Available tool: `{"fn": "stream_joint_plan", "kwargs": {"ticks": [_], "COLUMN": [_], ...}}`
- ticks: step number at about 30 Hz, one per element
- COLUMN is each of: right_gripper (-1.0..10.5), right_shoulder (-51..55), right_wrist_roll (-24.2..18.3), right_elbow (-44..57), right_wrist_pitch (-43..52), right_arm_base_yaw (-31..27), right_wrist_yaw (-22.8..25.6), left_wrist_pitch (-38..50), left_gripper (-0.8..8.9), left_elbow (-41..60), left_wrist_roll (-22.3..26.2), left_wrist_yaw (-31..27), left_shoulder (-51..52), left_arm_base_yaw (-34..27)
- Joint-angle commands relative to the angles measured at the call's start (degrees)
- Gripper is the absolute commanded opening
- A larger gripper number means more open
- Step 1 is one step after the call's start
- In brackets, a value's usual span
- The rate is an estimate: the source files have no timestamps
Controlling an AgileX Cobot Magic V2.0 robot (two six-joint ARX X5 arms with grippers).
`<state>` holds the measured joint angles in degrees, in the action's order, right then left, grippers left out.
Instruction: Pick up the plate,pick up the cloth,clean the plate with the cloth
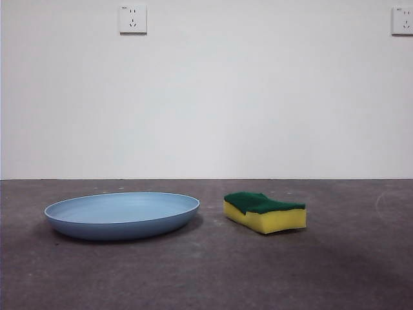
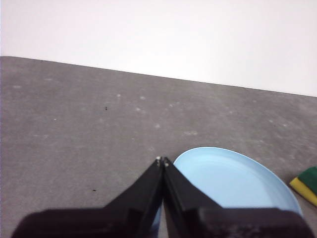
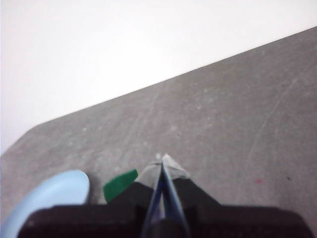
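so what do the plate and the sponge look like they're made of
The plate looks like matte light blue plastic or melamine: even colour, thin rim, no glossy glare, though glazed ceramic can't be ruled out. The sponge looks like soft yellow foam with a rough, dark green fibrous scouring layer on top.

The left gripper (image 2: 163, 160) is seen with its fingers (image 2: 143, 186) pressed together above the grey tabletop (image 2: 74, 129), just beside the plate (image 2: 233, 181); the cloth (image 2: 307, 182) is glimpsed beyond.
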<state>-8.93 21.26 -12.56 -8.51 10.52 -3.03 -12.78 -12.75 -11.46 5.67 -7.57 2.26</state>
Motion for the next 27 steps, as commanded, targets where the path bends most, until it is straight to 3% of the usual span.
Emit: {"fn": "stream_joint_plan", "kwargs": {"ticks": [1, 11, 18, 19, 22, 23, 24, 27], "right_gripper": [-0.1, -0.1, 0.1, 0.5, 3.7, 4.5, 5.0, 5.0], "right_shoulder": [-4.8, -26.5, -41.3, -42.6, -46.0, -46.6, -47.0, -47.7], "right_wrist_roll": [2.2, -2.3, -13.1, -13.3, -13.2, -13.2, -13.2, -13.2], "right_elbow": [-4.9, -25.2, -38.5, -39.5, -41.3, -41.4, -41.4, -41.4], "right_wrist_pitch": [-0.5, -8.5, -24.0, -24.7, -25.0, -25.0, -25.0, -25.1], "right_arm_base_yaw": [0.0, 0.0, 0.0, 0.0, 0.0, 0.0, 0.0, 0.1], "right_wrist_yaw": [-0.4, -14.1, -22.6, -22.5, -22.6, -22.5, -22.5, -22.5], "left_wrist_pitch": [-1.3, -10.3, -18.2, -19.0, -19.8, -20.0, -20.1, -20.1], "left_gripper": [-0.06, -0.05, 0.12, 0.5, 3.7, 4.25, 4.27, 4.26], "left_elbow": [-4.2, -22.6, -31.3, -31.8, -32.5, -32.5, -32.5, -32.5], "left_wrist_roll": [-0.8, 1.7, 5.8, 5.8, 5.4, 5.2, 5.2, 5.2], "left_wrist_yaw": [1.9, 8.6, 15.6, 16.1, 17.3, 17.3, 17.3, 17.4], "left_shoulder": [-4.7, -26.8, -38.6, -39.7, -42.4, -43.0, -43.5, -45.0], "left_arm_base_yaw": [-0.1, -0.1, -0.1, -0.1, -0.1, 0.0, 0.0, 0.6]}}
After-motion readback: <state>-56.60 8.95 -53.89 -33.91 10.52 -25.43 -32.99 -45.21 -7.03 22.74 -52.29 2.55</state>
